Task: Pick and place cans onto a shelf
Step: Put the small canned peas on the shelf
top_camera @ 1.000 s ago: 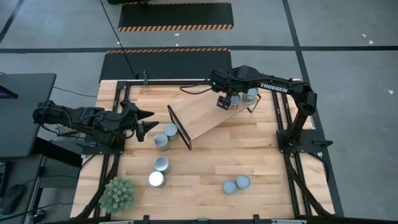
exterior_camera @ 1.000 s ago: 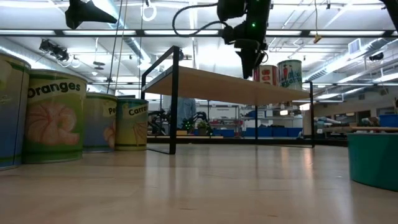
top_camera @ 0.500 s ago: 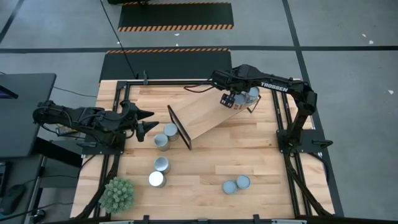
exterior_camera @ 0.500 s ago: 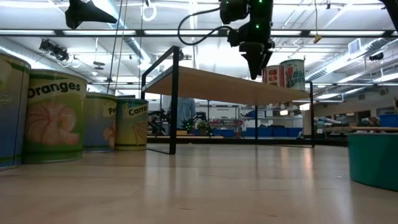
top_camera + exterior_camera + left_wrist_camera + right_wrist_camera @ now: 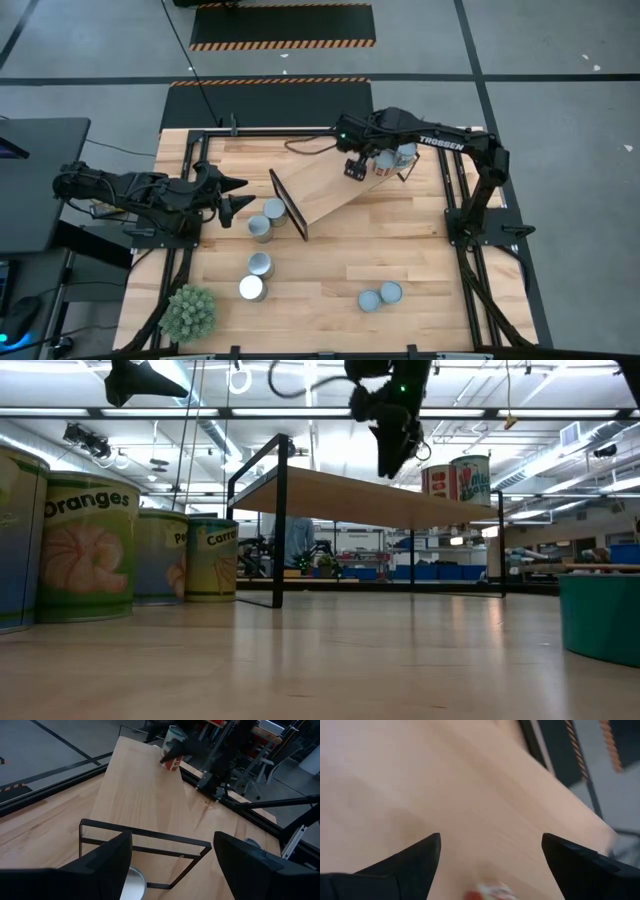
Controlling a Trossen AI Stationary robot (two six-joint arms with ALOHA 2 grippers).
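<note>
Right gripper (image 5: 353, 168) spread, empty, above the shelf (image 5: 325, 190) beside 2 cans (image 5: 392, 159); left gripper (image 5: 236, 194) spread, idle.

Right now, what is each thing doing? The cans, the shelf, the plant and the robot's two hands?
Shelf: upright, two cans standing on its far end.
Six other cans: standing on the table, not shelved.
Right gripper: open, empty, above shelf.
Left gripper: open, empty, waiting.
Plant: upright.
</note>
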